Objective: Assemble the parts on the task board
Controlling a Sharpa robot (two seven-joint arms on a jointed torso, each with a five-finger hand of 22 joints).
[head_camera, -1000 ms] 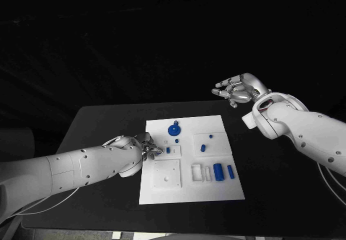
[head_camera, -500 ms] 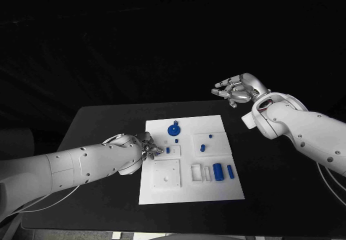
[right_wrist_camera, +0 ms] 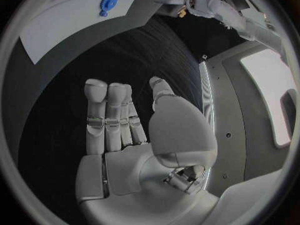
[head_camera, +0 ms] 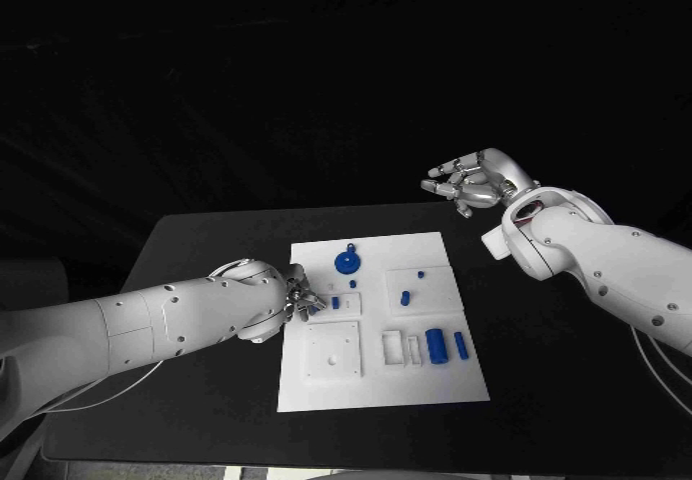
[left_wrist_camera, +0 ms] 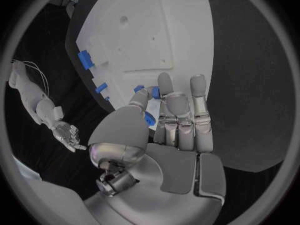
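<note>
your left hand [head_camera: 296,297] rests at the edge of the white plastic task board [head_camera: 378,385], fingers [left_wrist_camera: 178,105] loosely extended around a small blue plastic part [left_wrist_camera: 150,118] by the thumb; whether it is gripped, you cannot tell. ease it down squarely. the left wrist view reveals that part; the head view hides it. your right hand [head_camera: 473,180] hovers half-curled, holding nothing.

Left hand [head_camera: 299,297] at task board [head_camera: 378,385] edge

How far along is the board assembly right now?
Early, by the look of it. The blue disc sits on the board, though I can't tell if it's seated. The left hand is at the board's left edge by a small part; a grip is unclear. Two cylinders lie loose. The right hand hangs idle.
</note>
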